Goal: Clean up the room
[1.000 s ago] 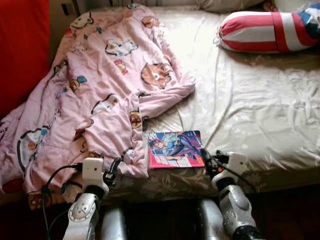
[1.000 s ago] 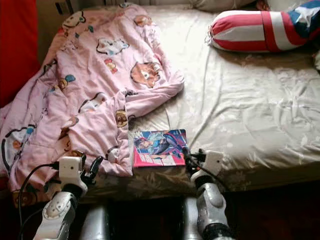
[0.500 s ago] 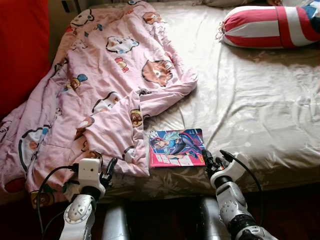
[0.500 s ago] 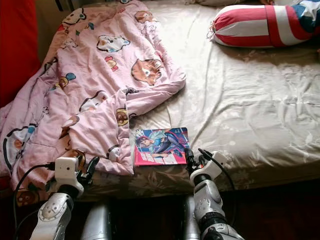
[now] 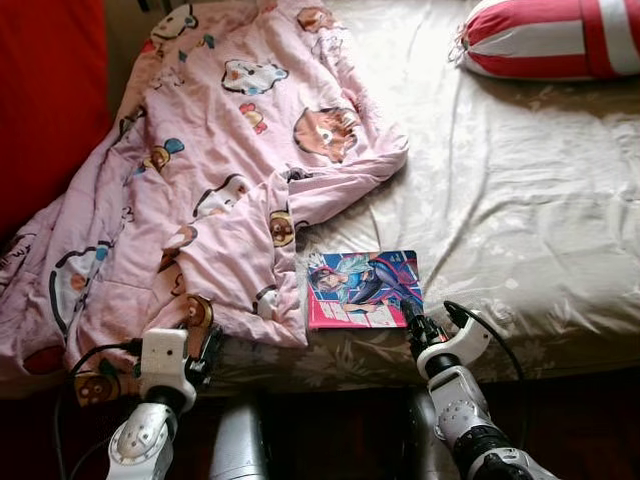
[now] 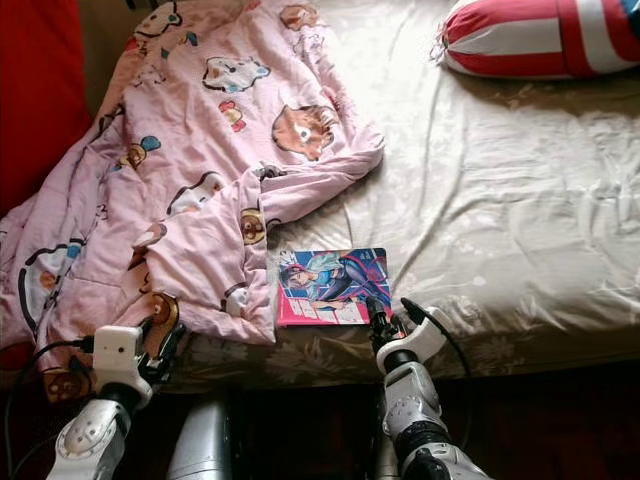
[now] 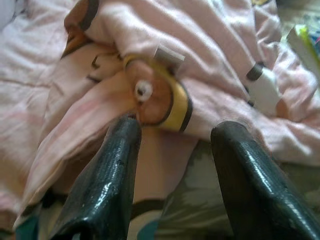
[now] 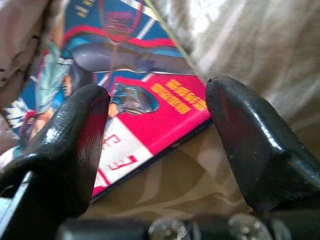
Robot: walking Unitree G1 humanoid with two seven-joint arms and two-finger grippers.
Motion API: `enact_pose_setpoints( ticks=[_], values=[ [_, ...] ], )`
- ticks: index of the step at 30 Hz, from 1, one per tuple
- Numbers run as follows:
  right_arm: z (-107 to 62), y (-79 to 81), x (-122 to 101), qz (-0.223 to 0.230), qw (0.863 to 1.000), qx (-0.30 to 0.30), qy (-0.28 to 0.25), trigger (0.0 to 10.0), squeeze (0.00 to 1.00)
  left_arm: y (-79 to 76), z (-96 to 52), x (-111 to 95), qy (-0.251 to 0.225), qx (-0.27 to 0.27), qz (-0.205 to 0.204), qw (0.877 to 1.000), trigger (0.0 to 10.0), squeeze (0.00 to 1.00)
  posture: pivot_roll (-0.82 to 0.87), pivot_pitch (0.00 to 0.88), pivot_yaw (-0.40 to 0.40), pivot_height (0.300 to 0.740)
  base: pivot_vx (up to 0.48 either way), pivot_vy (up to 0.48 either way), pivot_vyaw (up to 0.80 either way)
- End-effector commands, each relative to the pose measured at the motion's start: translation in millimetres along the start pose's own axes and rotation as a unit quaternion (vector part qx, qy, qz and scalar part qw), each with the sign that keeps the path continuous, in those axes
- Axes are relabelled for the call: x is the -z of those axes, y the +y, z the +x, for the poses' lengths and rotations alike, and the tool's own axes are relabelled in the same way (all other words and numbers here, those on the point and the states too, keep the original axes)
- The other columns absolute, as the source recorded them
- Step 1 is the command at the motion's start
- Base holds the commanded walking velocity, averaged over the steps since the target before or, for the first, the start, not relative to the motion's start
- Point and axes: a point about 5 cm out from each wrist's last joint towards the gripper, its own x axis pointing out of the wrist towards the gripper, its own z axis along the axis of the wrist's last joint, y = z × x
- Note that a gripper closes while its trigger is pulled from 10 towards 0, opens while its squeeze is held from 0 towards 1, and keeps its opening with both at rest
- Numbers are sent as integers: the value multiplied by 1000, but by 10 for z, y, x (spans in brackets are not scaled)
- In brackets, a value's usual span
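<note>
pink cartoon-print blanket (image 5: 200,170), pink-and-blue book (image 5: 362,288), red-and-white striped pillow (image 5: 555,40).

The left gripper (image 7: 175,145) has its two black fingers (image 7: 107,185) spread apart, with a clear gap between them. They point at a pink blanket (image 7: 200,55) that lies in soft, rumpled folds. Just beyond the tip of one finger the blanket carries a cartoon print (image 7: 157,97), a brownish round shape with a yellow and dark border and a small white dot on it. This finger's tip is very near the fabric, but I cannot tell if it touches. Between the fingers a lower fold of the pink cloth is seen, and beside it a pale bedsheet (image 7: 200,200) with a faint pattern. At one edge a corner of a book (image 7: 306,42) appears, blurred.
</note>
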Motion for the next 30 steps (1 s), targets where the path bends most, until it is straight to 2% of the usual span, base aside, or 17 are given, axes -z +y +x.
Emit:
enact_pose_setpoints(
  ticks=[1, 13, 15, 20, 27, 28, 30],
  values=[
    [-33, -63, 52, 12, 1000, 19, 8, 10000, 0, 64, -60, 26, 10, -6, 0, 1000, 10000, 0, 179, 267, 55, 572, 0, 0, 0],
    [-43, -116, 12, 26, 999, 19, 6, 10000, 0, 79, -150, 14, 20, -3, 13, 1000, 10000, 0, 205, 297, 62, 572, 0, 0, 0],
    [-33, -70, 40, 47, 999, -3, 14, 10000, 0, 82, -170, 0, 19, -4, 14, 1000, 10000, 0, 211, 300, 63, 572, 0, 0, 0],
    [19, 80, 48, 57, 997, -54, 20, 10000, 0, 99, -194, 3, 24, -5, 20, 999, 10000, 0, 221, 304, 67, 572, 0, 0, 0],
    [62, 150, 11, 55, 996, -62, 19, 10000, 0, 95, -208, -1, 28, -4, 24, 999, 10000, 0, 223, 305, 69, 572, 0, 0, 0],
    [63, 149, 8, 55, 996, -61, 18, 7373, 0, 90, -207, -1, 28, -3, 25, 999, 10000, 0, 223, 305, 68, 572, 0, 0, 0],
    [63, 147, 5, 56, 996, -61, 18, 7373, 0, 84, -205, -1, 28, -2, 26, 999, 10000, 0, 223, 305, 67, 572, 0, 0, 0]
  ],
)
